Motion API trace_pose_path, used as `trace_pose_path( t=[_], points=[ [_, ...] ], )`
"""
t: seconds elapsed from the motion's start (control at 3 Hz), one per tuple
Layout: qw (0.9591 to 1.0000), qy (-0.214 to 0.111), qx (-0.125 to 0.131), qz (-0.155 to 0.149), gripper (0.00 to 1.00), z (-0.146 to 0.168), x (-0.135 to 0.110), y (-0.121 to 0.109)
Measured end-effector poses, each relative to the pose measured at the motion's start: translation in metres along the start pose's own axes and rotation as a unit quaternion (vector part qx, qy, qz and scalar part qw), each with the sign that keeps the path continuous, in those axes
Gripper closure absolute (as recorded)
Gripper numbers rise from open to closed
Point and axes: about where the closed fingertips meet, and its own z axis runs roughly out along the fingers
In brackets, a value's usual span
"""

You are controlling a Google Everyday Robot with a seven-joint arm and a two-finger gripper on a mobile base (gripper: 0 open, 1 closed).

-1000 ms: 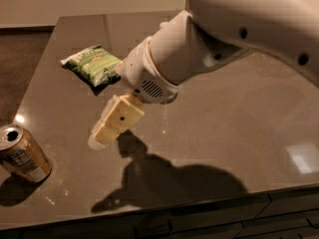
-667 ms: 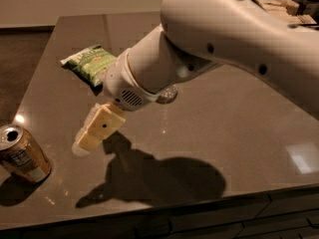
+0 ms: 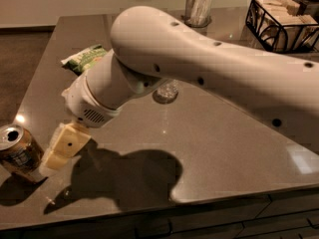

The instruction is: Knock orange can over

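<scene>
The orange can (image 3: 19, 152) stands upright at the front left edge of the dark table (image 3: 219, 133), its silver top open to view. My gripper (image 3: 55, 156) hangs from the big white arm (image 3: 199, 63) and sits just right of the can, its pale fingertip close to or touching the can's side. The arm hides much of the table's middle.
A green snack bag (image 3: 85, 58) lies at the back left. The base of a clear bottle (image 3: 166, 91) shows behind the arm. A clear cup (image 3: 198, 5) and a black wire basket (image 3: 279, 21) stand at the back right. The table's front edge runs close below the can.
The arm has swung left and down. The gripper has moved from the table's middle to right beside the can. The can still stands upright.
</scene>
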Motion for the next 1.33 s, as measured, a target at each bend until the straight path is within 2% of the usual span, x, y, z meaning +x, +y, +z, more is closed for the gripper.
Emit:
trace_pose_path(
  t=[0.67, 1.0, 1.33],
  points=[
    [0.9972, -0.007, -0.072, -0.021, 0.00, 0.050, -0.027, 0.023],
    [0.9948, -0.027, -0.096, -0.021, 0.26, 0.061, -0.041, 0.032],
    [0.9937, -0.040, -0.104, -0.015, 0.49, 0.062, -0.046, 0.036]
  ],
)
